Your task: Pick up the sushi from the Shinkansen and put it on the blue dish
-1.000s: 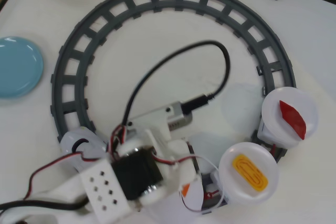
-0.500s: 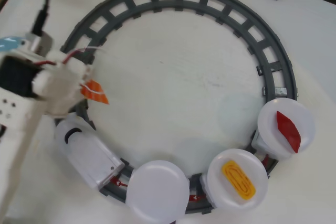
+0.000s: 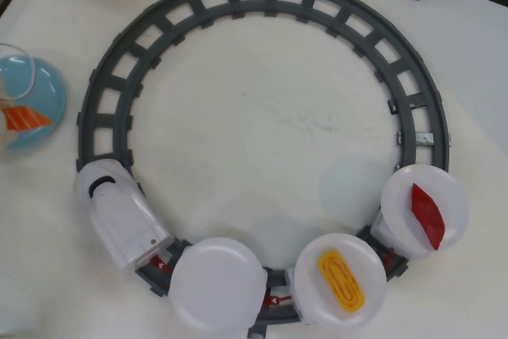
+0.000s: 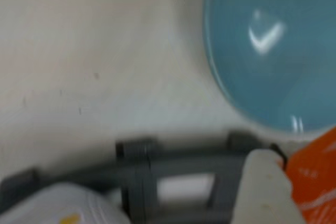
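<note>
The sushi (image 3: 24, 119) is already off the Shinkansen (image 3: 119, 216): the car plate (image 3: 218, 283) just behind the engine is bare, while the yellow egg piece (image 3: 341, 279) and the dark red piece (image 3: 427, 216) sit on the two rear plates. In the overhead view the orange piece shows at the left edge over the blue dish (image 3: 44, 85), apparently carried rather than lying flat, though the gripper there is translucent and cropped. The blurred wrist view shows the piece (image 4: 315, 177) pressed beside a pale fingertip (image 4: 265, 187), with the dish (image 4: 262, 45) beyond and the grey track (image 4: 178, 161) below. The fingers seem closed on the sushi. What remains is lowering it and letting go
</note>
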`<state>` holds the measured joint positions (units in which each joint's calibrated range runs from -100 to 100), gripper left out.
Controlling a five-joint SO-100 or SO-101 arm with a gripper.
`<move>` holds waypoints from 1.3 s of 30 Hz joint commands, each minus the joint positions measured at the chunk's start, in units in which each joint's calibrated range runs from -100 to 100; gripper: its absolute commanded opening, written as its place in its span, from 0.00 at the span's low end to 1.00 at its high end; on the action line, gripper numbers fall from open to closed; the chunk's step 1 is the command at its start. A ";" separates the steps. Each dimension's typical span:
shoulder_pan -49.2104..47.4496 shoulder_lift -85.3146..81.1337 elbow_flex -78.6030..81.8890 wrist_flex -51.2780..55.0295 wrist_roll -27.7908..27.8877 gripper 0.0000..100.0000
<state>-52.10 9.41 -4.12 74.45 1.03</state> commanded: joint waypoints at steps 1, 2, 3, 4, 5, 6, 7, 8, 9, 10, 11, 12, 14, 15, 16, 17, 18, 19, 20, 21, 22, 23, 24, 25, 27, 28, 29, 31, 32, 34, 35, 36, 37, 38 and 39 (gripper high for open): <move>-2.21 4.74 -4.72 -0.70 0.27 0.03; -2.30 6.65 -6.43 -0.61 0.27 0.03; -2.38 8.64 -8.33 -0.44 0.27 0.03; -2.65 10.46 -10.49 -0.19 0.27 0.03; -2.74 12.20 -12.74 -0.02 0.27 0.03; -2.82 14.03 -15.00 0.07 0.27 0.03; -2.82 15.61 -17.25 0.24 0.27 0.03; -2.82 17.02 -19.60 0.66 0.33 0.03; -2.82 18.59 -22.30 1.09 0.33 0.03; -2.82 20.00 -24.92 1.85 0.33 0.03; -2.65 21.33 -27.53 2.36 0.33 0.03; -2.56 22.66 -29.88 2.45 0.33 0.03; -2.47 24.90 -34.48 3.47 0.33 0.03; -2.65 25.97 -36.64 3.98 0.33 0.03; -2.74 26.97 -38.44 4.31 0.27 0.03; -2.74 28.05 -39.80 4.40 0.22 0.03; -2.74 29.13 -40.97 4.40 0.17 0.03; -2.82 30.12 -41.87 4.40 0.06 0.03; -2.82 31.03 -42.50 4.40 0.06 0.03; -2.82 31.86 -43.04 4.40 0.06 0.03; -2.82 32.61 -43.40 4.40 0.01 0.03; -2.82 33.11 -43.49 4.40 0.01 0.03; -2.91 33.44 -43.49 4.40 -0.04 0.04; -3.09 33.61 -43.49 4.40 -0.09 0.06; -3.71 33.69 -43.49 4.40 -0.09 0.12; -3.71 33.52 -43.49 4.40 -0.09 0.15; -3.71 33.36 -43.49 4.40 -0.04 0.18; -3.71 33.36 -44.12 4.48 0.01 0.20; -3.71 33.36 -44.76 4.65 -0.04 0.20; -3.71 33.36 -46.02 6.01 0.06 0.20; -3.71 33.36 -46.83 6.61 0.01 0.20; -3.71 33.36 -47.64 7.29 -0.04 0.20; -3.71 33.36 -48.72 8.14 -0.09 0.20; -3.71 33.27 -50.08 9.41 -0.15 0.20; -3.79 33.19 -51.88 11.28 -0.20 0.20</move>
<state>-55.86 43.91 -49.77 82.61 1.14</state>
